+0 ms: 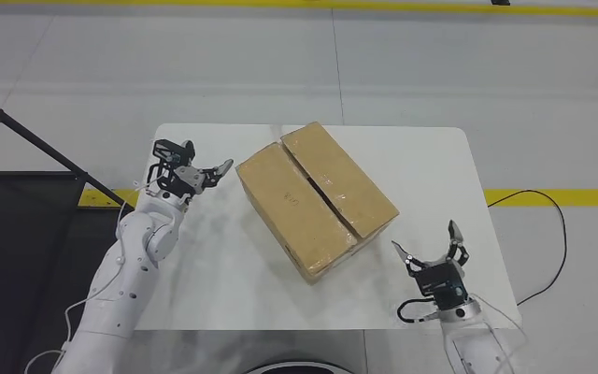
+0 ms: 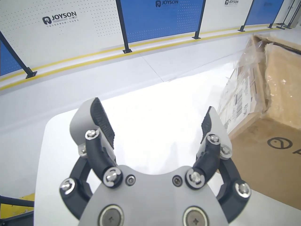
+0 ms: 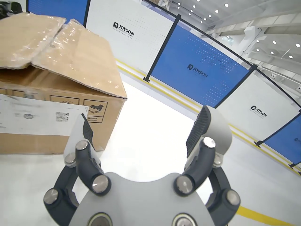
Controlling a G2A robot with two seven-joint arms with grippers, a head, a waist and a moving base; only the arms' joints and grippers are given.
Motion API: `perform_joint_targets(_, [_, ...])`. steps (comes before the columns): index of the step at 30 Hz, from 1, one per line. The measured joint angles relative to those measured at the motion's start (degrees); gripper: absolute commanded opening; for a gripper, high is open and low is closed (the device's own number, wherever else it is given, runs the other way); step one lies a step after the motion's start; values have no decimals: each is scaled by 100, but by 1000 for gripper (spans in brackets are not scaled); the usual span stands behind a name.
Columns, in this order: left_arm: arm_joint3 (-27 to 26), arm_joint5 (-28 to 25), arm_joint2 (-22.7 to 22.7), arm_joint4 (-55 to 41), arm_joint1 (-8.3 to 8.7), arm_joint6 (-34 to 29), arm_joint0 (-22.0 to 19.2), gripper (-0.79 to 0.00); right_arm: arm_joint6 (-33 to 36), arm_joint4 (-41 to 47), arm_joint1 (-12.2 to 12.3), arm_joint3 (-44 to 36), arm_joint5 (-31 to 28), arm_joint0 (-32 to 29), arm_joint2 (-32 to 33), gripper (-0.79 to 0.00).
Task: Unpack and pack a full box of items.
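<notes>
A brown cardboard box point(image 1: 316, 199) lies diagonally on the middle of the white table point(image 1: 425, 150), its two top flaps closed with a dark seam between them. Clear tape covers the flaps. My left gripper point(image 1: 222, 171) hovers just beyond the box's left corner, open and holding nothing; the left wrist view shows the box point(image 2: 270, 109) beside the open left gripper point(image 2: 152, 116). My right gripper point(image 1: 431, 249) sits near the table's front right, open and empty, a short way from the box's near corner. The box point(image 3: 58, 83) with a white label fills one side past the open right gripper point(image 3: 143, 128).
The table's front edge and right edge lie close to the right arm. A black frame and dark mat point(image 1: 37, 234) stand off the table's left side. Yellow floor lines point(image 1: 542, 196) run past the table.
</notes>
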Motion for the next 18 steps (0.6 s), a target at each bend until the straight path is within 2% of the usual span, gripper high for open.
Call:
perform_joint_targets(8, [-23, 60, -4, -80, -12, -3, 21, 0, 289, 25, -66, 450, 192, 608, -291, 0])
perform_joint_targets(18, [88, 62, 88, -67, -35, -91, -67, 0, 381, 101, -109, 723, 185, 983, -401, 0])
